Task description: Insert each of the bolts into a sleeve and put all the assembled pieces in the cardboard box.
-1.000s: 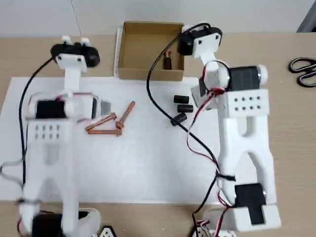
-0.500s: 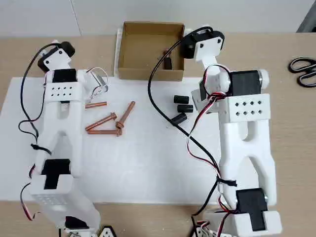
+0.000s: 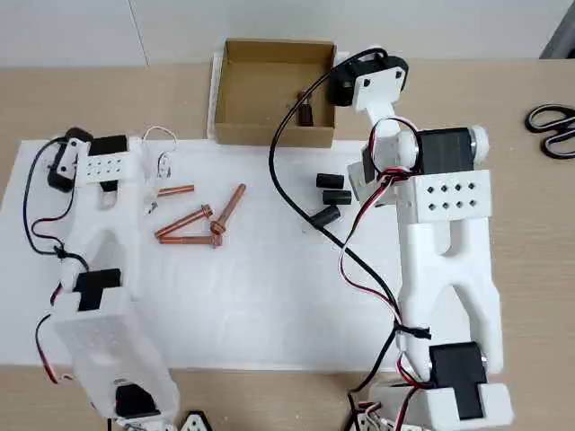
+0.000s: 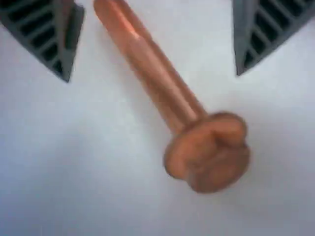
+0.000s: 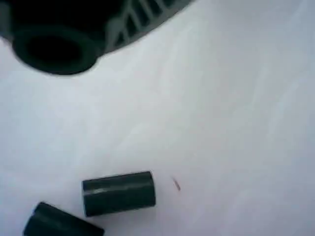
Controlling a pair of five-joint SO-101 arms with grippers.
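Observation:
Several copper bolts lie on the white sheet [image 3: 252,296]. My left gripper [image 3: 158,187] is open over the leftmost bolt [image 3: 177,190]. In the left wrist view its two dark fingertips [image 4: 54,39] stand either side of that bolt's shaft [image 4: 147,73], apart from it, with the flanged head [image 4: 206,155] nearer the camera. My right gripper [image 3: 364,173] is by the black sleeves [image 3: 328,180], shut on a black sleeve [image 5: 49,46] held beside its ribbed finger [image 5: 142,17]. Two more sleeves [image 5: 118,192] lie below it. The cardboard box [image 3: 235,90] holds one assembled piece [image 3: 305,110].
Three other bolts [image 3: 229,205] lie bunched just right of the left gripper. A third loose sleeve [image 3: 325,215] lies under the right arm's black cable. Scissors [image 3: 552,126] rest at the table's far right edge. The sheet's near half is bare.
My left arm has swung leftward and its gripper has come down over the leftmost bolt. The right arm and the sleeves have stayed where they were.

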